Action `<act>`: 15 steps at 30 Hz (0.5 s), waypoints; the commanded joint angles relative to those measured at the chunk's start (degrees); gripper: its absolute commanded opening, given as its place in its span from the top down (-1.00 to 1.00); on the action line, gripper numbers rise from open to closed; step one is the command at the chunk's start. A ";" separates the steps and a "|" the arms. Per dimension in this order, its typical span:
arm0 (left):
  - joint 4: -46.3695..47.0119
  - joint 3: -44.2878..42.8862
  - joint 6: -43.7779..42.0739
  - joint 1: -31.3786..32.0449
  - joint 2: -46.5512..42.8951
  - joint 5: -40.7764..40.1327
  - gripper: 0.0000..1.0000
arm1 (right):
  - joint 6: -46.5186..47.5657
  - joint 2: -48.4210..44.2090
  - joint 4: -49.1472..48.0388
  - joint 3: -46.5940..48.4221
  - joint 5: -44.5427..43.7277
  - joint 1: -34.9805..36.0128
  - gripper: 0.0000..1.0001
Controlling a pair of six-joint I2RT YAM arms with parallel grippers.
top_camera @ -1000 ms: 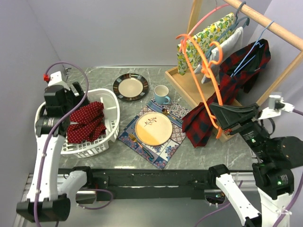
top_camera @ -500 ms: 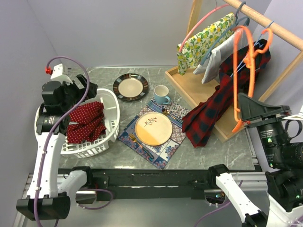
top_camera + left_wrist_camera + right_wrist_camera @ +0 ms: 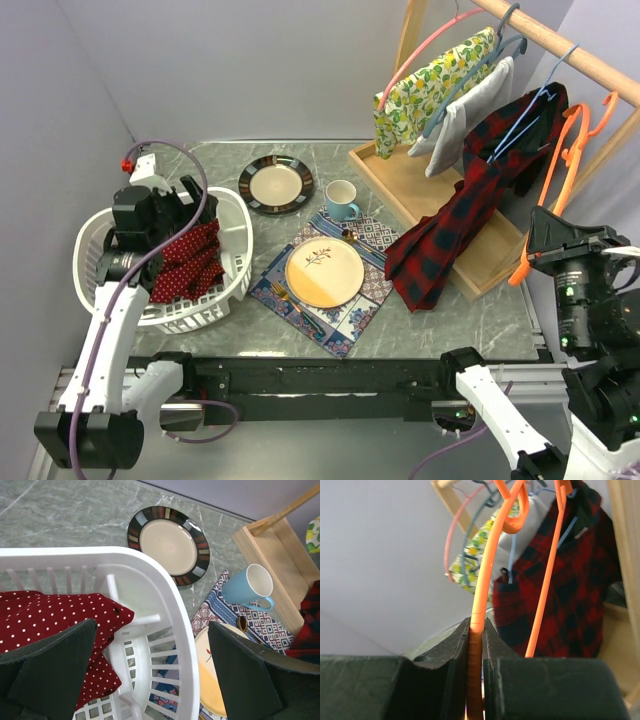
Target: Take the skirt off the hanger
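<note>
Skirt (image 3: 190, 262) off, in basket (image 3: 236, 214). Right end effector (image 3: 476, 630) grasping bare orange hanger (image 3: 478, 600); left end effector (image 3: 150, 670) released. Next, probably: park hanger.

**Soft, Even White Light**

Bright and diffuse from above, with faint soft shadows on the marble table (image 3: 210, 165). Crisp across the overhead view. Blurred in the background of the right wrist view, behind the dark fingers (image 3: 55, 670) and orange hanger (image 3: 476, 620). Mildly bowed at wide-angle edges.

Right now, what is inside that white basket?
A red cloth with white dots lies crumpled in the basket. Whatever is beneath the cloth is covered, so I cannot tell if anything else is there.
</note>
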State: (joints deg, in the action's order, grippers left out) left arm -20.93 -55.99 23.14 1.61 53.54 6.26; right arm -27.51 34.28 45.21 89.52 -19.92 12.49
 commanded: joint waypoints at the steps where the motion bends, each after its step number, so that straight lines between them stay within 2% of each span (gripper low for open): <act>1: 4.40 0.88 -1.16 0.41 -4.40 -0.37 -0.99 | 2.02 2.97 -5.48 -1.28 -5.12 0.34 1.00; 7: 4.23 0.97 -1.34 0.94 -4.76 -0.20 -0.99 | 3.16 8.43 -13.21 -1.89 -10.31 0.34 1.00; 15: 4.23 0.97 -1.16 1.38 -4.41 -0.11 -0.99 | 1.67 12.30 -16.29 -0.48 -12.50 0.34 1.00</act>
State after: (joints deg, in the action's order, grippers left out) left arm -18.98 -54.96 22.98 2.57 49.47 6.17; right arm -25.65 46.37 35.62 87.85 -28.80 12.56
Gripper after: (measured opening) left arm 0.994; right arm 0.176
